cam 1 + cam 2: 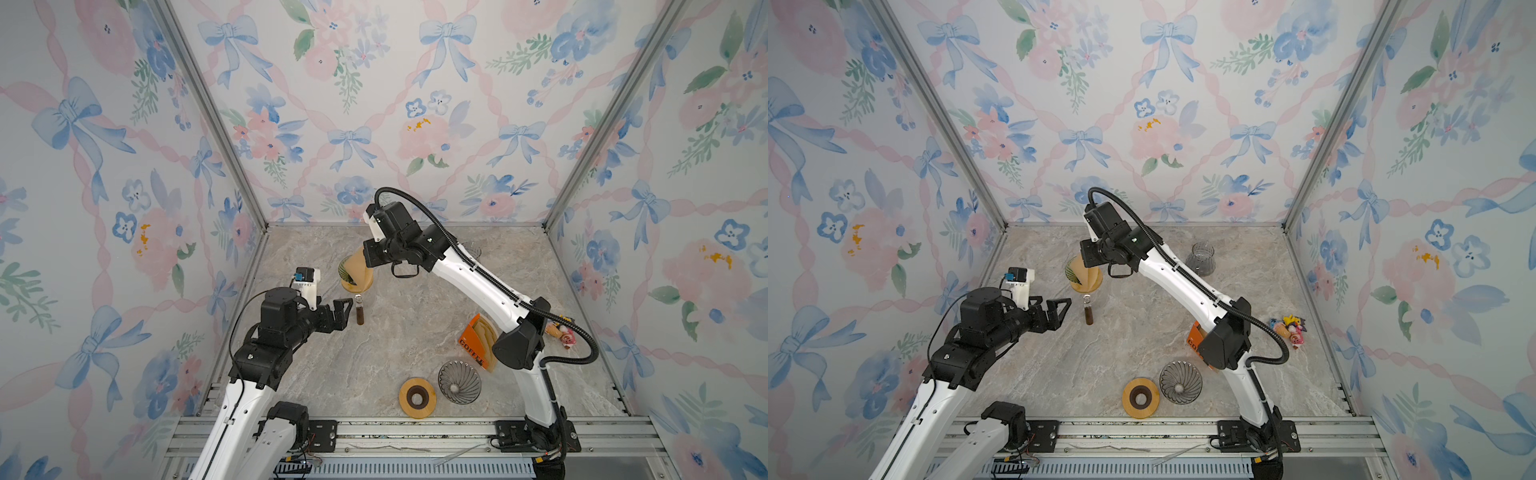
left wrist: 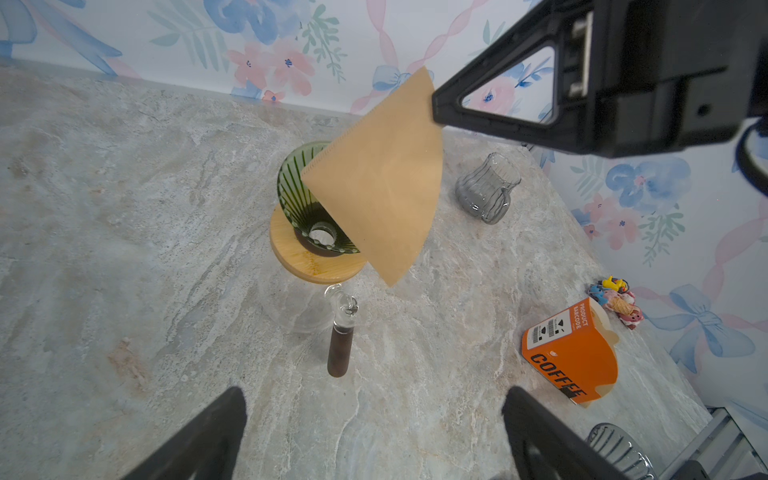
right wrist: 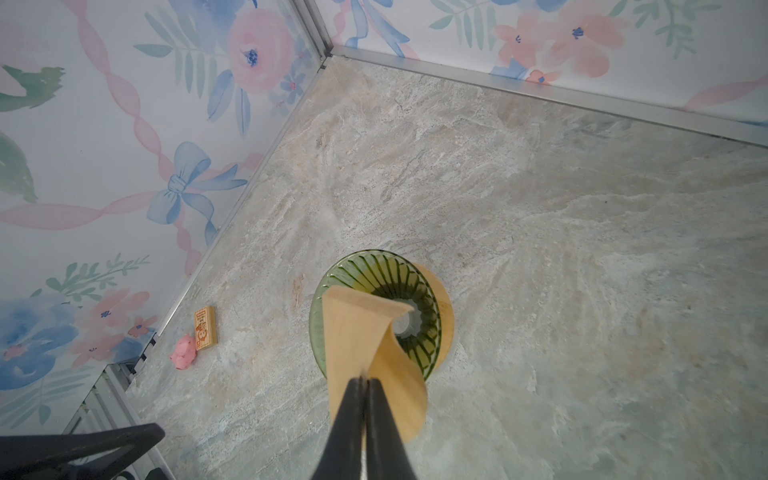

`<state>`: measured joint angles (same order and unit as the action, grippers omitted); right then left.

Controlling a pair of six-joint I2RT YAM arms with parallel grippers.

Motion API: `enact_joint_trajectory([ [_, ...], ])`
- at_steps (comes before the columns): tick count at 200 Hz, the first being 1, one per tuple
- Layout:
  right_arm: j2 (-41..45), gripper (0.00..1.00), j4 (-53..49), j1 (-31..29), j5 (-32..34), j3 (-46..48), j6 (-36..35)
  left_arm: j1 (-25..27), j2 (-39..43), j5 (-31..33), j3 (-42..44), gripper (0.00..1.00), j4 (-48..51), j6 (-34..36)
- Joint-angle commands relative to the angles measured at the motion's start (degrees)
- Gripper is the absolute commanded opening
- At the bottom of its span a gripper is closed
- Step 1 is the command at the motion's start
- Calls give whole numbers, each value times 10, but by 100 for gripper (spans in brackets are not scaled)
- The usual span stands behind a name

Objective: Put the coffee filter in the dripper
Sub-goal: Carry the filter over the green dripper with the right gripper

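The brown paper coffee filter [image 2: 382,187] hangs by its upper corner from my right gripper [image 3: 365,380], which is shut on it. It hangs tilted just above the green ribbed glass dripper [image 2: 299,195], covering its near rim; in the right wrist view the filter [image 3: 357,332] bulges partly open over the dripper [image 3: 415,291]. The dripper [image 1: 345,270] sits on a wooden ring atop a clear glass carafe, left of centre at the back. My left gripper [image 1: 347,313] is open, raised, next to the carafe's brown handle [image 1: 360,313], holding nothing.
An orange COFFEE box [image 1: 473,345] of filters lies at the right. A grey glass dripper [image 1: 459,381] and a wooden ring [image 1: 417,397] lie near the front. At the back right are a grey glass jug [image 1: 1201,258] and small toy figures [image 1: 1289,328].
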<state>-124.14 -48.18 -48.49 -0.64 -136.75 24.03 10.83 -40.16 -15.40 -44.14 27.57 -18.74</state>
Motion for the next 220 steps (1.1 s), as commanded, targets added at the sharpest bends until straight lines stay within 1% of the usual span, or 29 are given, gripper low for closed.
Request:
enact_joint_trajectory([
  [1,-16,12,1,10,6,0,20,-3,0,0,8,98,3,-9],
  [18,-20,15,0,11,5,-1,20,-3,-1,1,8,98,3,-9],
  [81,-31,15,7,20,6,-4,31,-3,-12,3,7,98,3,-9],
  [101,-17,16,21,18,8,7,20,-3,-25,-9,4,98,3,-7],
  [150,39,25,55,17,11,43,-29,-2,-47,-16,-12,98,3,15],
  [166,69,28,73,14,18,76,-44,3,-57,-9,-26,98,4,22],
  [185,133,33,120,13,26,157,-50,19,-72,18,-53,98,9,34],
  [204,203,40,165,13,30,244,-47,53,-102,64,-91,98,30,49],
  [220,265,47,198,14,35,324,-41,91,-134,117,-120,98,45,62],
])
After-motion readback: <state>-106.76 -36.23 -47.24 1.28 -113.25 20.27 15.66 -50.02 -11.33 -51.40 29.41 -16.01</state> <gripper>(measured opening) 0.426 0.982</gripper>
